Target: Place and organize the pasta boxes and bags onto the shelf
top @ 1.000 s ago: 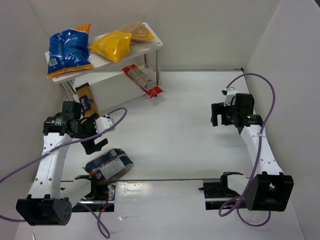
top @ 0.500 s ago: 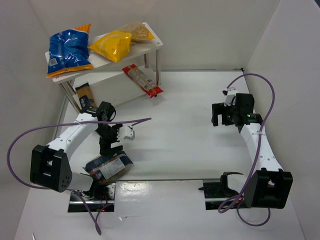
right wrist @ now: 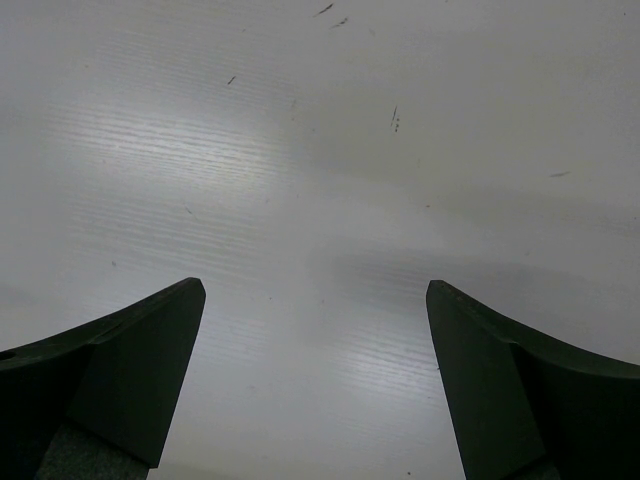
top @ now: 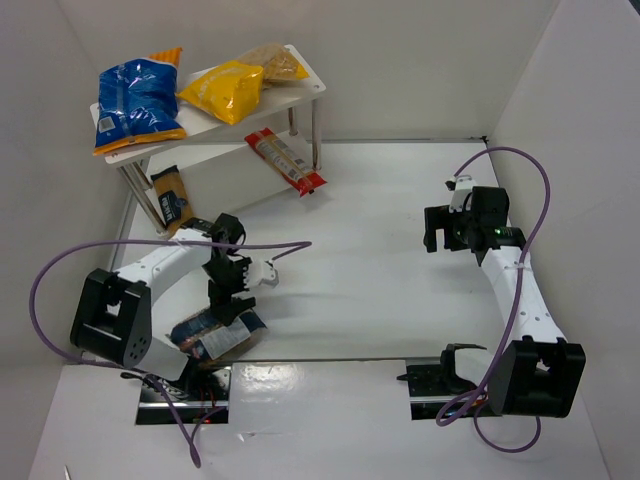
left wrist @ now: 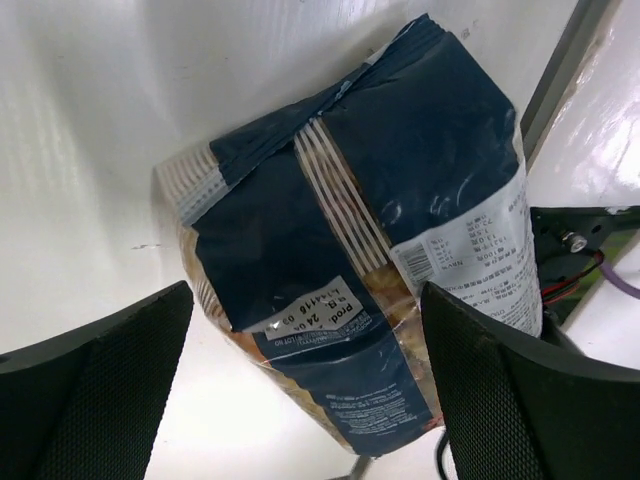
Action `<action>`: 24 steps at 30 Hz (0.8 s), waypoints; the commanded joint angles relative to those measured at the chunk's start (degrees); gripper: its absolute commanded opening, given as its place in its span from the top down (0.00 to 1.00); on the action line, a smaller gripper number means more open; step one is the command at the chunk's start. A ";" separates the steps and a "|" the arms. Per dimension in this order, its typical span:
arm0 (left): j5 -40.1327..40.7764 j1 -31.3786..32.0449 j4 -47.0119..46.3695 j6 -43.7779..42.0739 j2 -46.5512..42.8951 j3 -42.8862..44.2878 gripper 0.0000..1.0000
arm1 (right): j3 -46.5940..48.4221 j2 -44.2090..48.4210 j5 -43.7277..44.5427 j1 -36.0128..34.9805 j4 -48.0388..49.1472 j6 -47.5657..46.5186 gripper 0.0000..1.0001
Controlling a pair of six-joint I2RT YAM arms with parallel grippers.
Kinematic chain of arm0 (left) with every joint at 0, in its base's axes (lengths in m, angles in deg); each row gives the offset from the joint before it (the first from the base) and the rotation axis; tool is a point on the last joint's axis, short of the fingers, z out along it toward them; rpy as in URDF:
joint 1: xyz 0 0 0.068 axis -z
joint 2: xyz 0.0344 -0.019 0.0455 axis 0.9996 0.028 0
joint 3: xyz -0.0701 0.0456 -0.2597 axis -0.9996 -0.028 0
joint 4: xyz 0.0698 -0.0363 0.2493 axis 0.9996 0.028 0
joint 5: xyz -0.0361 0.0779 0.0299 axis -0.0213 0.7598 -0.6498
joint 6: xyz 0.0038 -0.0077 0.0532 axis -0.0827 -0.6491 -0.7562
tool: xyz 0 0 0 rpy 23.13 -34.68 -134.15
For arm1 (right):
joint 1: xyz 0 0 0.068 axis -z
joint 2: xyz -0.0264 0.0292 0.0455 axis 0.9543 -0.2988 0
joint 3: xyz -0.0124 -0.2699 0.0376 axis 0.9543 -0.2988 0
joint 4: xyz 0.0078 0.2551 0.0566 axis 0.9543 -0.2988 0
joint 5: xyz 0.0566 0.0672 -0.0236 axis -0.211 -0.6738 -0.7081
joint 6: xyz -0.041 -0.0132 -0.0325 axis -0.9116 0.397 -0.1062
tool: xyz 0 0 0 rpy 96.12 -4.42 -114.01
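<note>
A clear bag with a dark blue label (top: 215, 333) lies on the table near the left arm's base and fills the left wrist view (left wrist: 400, 160). My left gripper (top: 228, 298) hangs open just above its far end (left wrist: 305, 330), one finger on each side, not touching. The white two-tier shelf (top: 300, 85) stands at the back left. On its top board lie the big blue bag (top: 138, 100), the yellow bag (top: 225, 90) and a clear pasta bag (top: 272, 62). The long red packet (top: 285, 160) sticks out from the lower board. My right gripper (top: 437, 228) is open and empty over bare table (right wrist: 315, 300).
A long orange packet with a dark label (top: 173, 200) lies by the shelf's left legs. White walls close in the table on the left, back and right. A purple cable (top: 270, 245) loops off the left arm.
My left arm has swung from the left edge toward the middle and turned its open gripper down over the clear dark-blue-label bag. The right arm has not moved.
</note>
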 commanded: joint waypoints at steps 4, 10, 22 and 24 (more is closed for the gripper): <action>-0.69 3.20 -2.48 4.28 5.26 1.43 0.06 | 1.21 1.01 0.39 0.28 2.38 -0.31 0.00; -2.27 6.46 0.51 5.86 13.78 3.90 1.00 | 1.21 1.53 -0.13 0.28 2.38 -0.31 0.00; -9.92 10.59 -3.62 11.21 8.00 18.74 1.00 | 0.68 3.11 -0.13 0.28 2.38 -0.31 0.00; -10.53 12.69 -4.85 12.97 7.47 22.35 1.00 | 0.68 3.11 -0.13 0.28 2.38 -0.31 0.00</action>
